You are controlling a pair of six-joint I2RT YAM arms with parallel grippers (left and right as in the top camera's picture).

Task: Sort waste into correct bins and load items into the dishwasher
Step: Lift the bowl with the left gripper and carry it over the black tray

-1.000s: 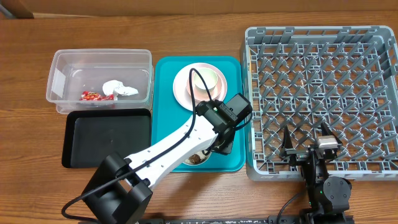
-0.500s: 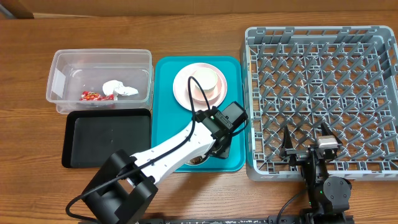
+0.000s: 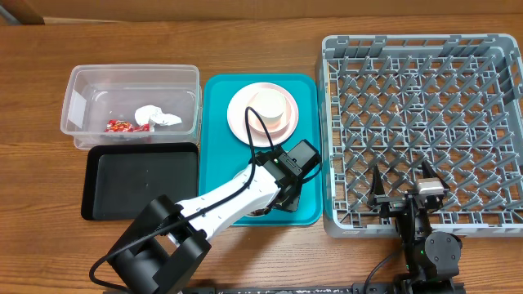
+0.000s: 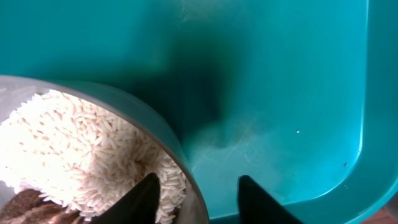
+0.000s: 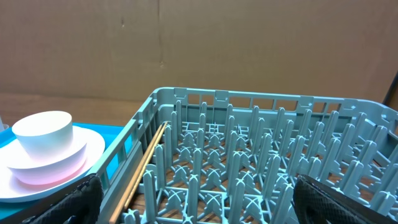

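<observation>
On the wooden table [image 3: 245, 49], the clear tub [image 3: 78, 106] holds a tissue [image 3: 155, 116] and a candy wrapper [image 3: 118, 126]. The teal tray [image 3: 214, 163] holds a cup [image 3: 271, 104] on a plate [image 3: 239, 114] and a bowl [image 4: 143, 118] of rice [image 4: 81, 149]. The bowl is mostly hidden overhead beneath the left gripper [image 4: 198, 186], whose half-spread fingers straddle its rim. The right gripper [image 3: 402, 180] gapes wide.

Teal tray [image 3: 219, 147] flat on brown wooden table [image 3: 245, 41]; thin wooden stick [image 5: 144, 165] lying slanted; brown board wall [image 5: 249, 43] behind.

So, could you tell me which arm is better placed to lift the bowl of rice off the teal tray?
Left. The left end effector straddles the rim of the bowl, one finger over the rice, one outside. The right end effector sits open by the dish rack.
</observation>
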